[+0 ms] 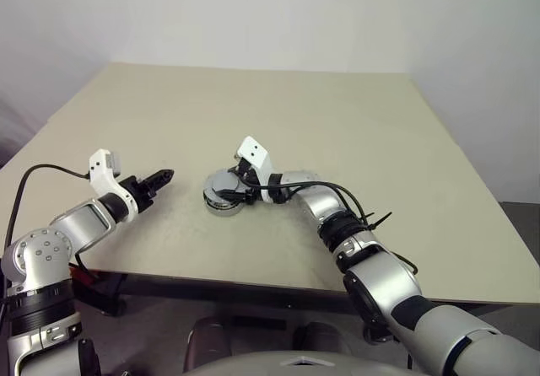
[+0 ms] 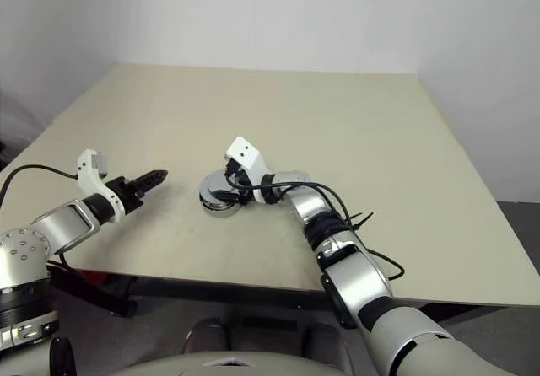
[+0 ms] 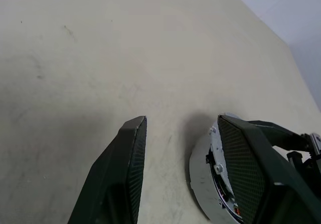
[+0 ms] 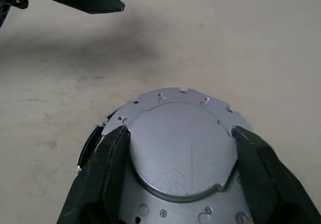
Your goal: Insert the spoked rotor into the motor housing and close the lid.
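Even, soft, bright light falls on the bench (image 1: 253, 115). Faint diffuse shadows lie under the left gripper (image 1: 166, 174). There is no glare, and focus is sharp.

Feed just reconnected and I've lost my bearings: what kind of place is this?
Probably a bare lab test bench: a plain beige table, blank white walls behind, and one round silvery motor assembly on it.

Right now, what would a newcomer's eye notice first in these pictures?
First, the round silvery motor assembly near the front middle of the beige table, its grey lid on top. The right gripper straddles that lid, a finger at each side. The left gripper hovers beside it, holding nothing.
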Action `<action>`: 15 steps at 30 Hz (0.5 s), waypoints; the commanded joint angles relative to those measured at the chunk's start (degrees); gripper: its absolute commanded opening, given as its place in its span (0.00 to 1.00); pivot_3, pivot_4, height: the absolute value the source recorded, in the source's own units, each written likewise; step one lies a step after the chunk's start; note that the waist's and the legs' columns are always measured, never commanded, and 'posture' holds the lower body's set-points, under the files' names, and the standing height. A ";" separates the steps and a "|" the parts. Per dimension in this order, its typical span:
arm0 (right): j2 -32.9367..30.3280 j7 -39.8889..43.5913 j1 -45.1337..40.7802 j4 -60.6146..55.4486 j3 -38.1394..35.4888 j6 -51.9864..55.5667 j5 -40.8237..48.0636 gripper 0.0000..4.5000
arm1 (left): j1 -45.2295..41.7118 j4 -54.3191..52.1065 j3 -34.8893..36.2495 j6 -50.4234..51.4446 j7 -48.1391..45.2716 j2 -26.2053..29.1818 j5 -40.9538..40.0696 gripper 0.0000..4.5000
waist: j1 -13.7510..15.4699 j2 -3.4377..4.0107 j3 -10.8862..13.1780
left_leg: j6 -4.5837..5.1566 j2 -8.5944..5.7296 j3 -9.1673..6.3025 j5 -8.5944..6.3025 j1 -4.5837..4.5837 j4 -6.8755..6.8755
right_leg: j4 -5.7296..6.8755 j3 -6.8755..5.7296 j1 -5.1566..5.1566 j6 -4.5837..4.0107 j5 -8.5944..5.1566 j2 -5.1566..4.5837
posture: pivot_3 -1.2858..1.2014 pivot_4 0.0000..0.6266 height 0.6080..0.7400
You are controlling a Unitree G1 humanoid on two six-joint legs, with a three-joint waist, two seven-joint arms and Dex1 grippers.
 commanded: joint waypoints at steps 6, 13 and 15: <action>-0.61 3.03 -1.47 -1.86 -1.67 0.33 1.22 0.71 | -0.58 -1.09 1.66 -0.73 -0.32 1.10 0.50 0.53 | 0.00 0.00 0.00 | 0.03 0.00 0.00 -0.02 -0.02 0.00 | -0.03 0.00 0.00 0.00 0.00 0.00 | 0.52 0.00 1.00; -1.03 5.50 -0.41 -3.20 -1.34 1.24 1.44 0.71 | -0.71 -1.08 1.43 -0.63 -0.49 0.80 0.89 0.53 | -0.01 0.01 0.01 | 0.05 0.00 0.00 -0.03 -0.03 -0.01 | -0.05 0.00 -0.01 0.00 0.00 0.00 | 0.52 0.00 1.00; -0.94 5.64 -0.23 -3.16 -1.28 1.15 1.36 0.71 | -0.68 -1.11 1.37 -0.60 -0.53 0.72 1.03 0.53 | -0.02 0.01 0.01 | 0.05 0.00 0.00 -0.03 -0.03 -0.01 | -0.05 0.00 0.00 0.00 0.00 0.00 | 0.52 0.00 1.00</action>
